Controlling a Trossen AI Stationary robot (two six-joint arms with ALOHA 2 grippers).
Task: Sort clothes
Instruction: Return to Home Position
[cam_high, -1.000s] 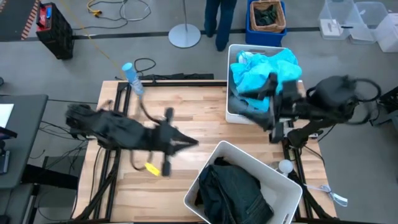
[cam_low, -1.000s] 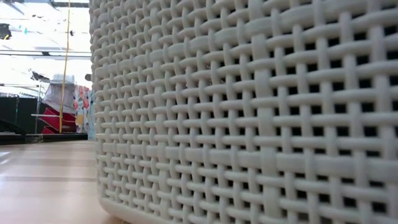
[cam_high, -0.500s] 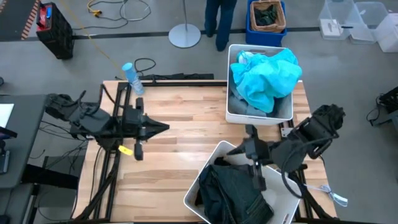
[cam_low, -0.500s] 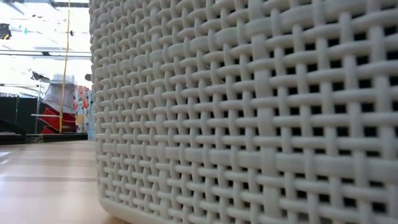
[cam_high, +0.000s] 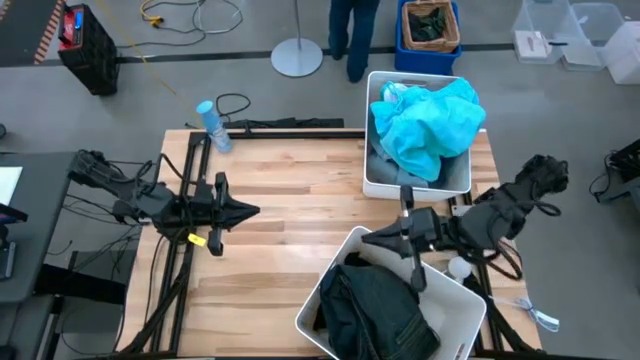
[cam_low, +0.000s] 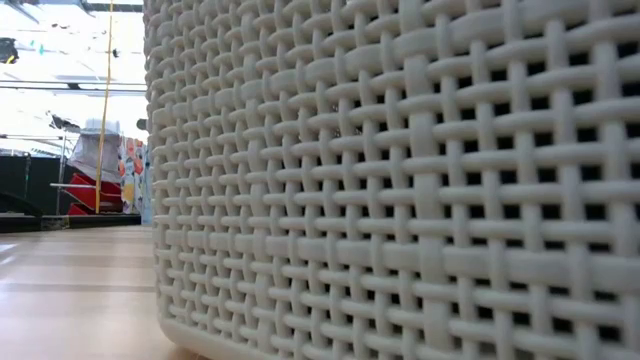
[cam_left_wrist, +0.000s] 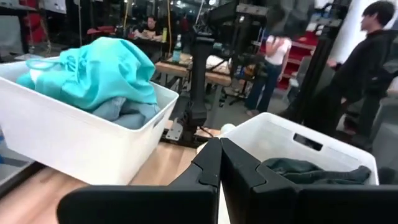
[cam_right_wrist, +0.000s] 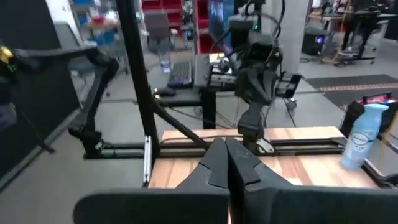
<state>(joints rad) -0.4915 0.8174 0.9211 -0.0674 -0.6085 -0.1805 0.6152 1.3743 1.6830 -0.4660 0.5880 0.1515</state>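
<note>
Turquoise top (cam_high: 430, 125) and jeans (cam_high: 375, 305) lie binned. Left end effector (cam_high: 250, 211) and right end effector (cam_high: 370, 238), both narrow and empty, have moved, the left back toward its counter (cam_high: 300, 200) edge, the right over the bin of dark clothes. Sorting looks finished.

No writing, number or brand mark can be read in any view. The spray bottle (cam_right_wrist: 359, 140) standing at a corner of the table (cam_high: 300, 190) carries a pale label, but its print is too small to make out. The yellow tag (cam_high: 198, 240) by the table's edge and the woven white bin (cam_low: 400, 180) show no legible marks.
</note>
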